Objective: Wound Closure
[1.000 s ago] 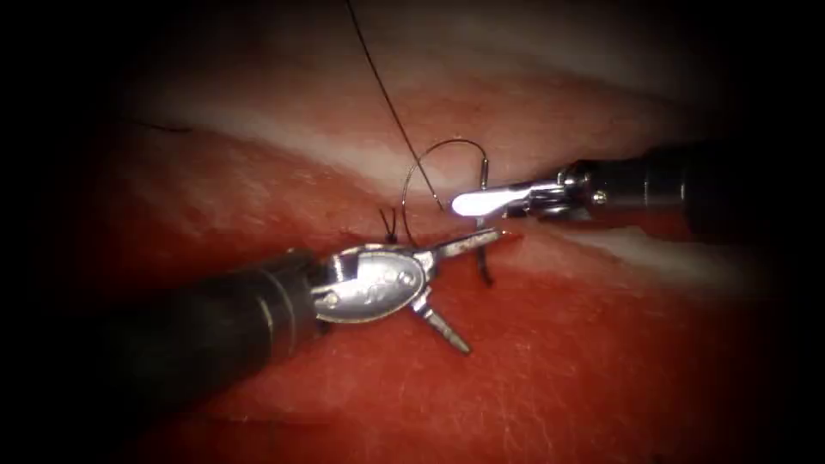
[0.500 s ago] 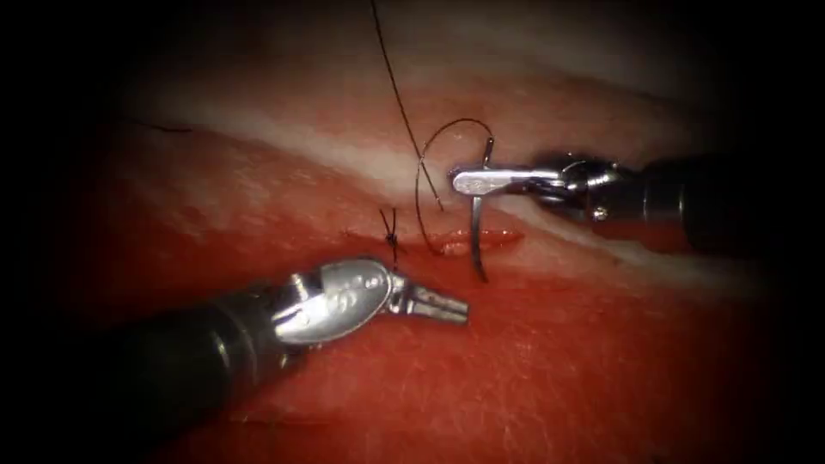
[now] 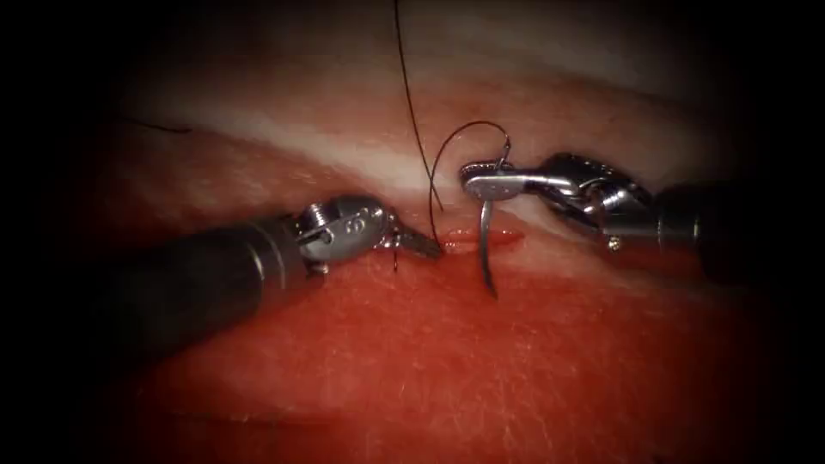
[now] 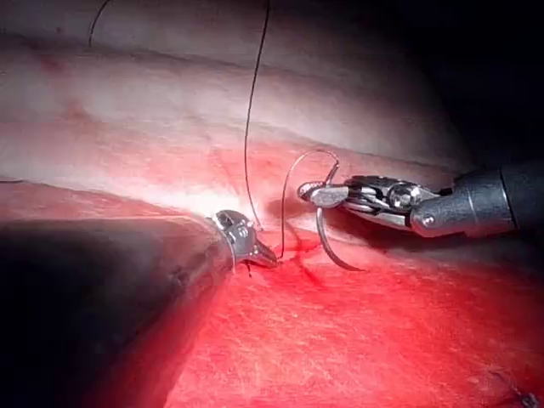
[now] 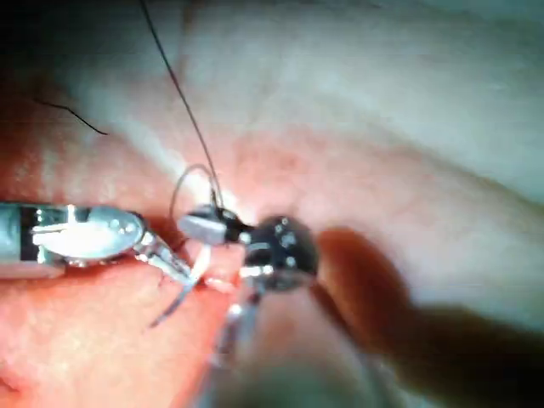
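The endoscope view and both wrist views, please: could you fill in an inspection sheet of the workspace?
Surface: tissue wet with red fluid; cut open.
Job's things: needle near its thread end in the right tool, outside the tissue, tip over the cut's near edge; thread loops from it.
Clutter: knotted stitch left of the needle; stray thread end.
Grippers: left tool shut at the cut's left end; hold unclear.
Cables: nothing seen.
Surroundings: dark.

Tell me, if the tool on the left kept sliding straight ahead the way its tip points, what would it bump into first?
Probably the thread hanging just past the left tool, then the needle held near its tail by the right tool over the cut; depth is unclear.
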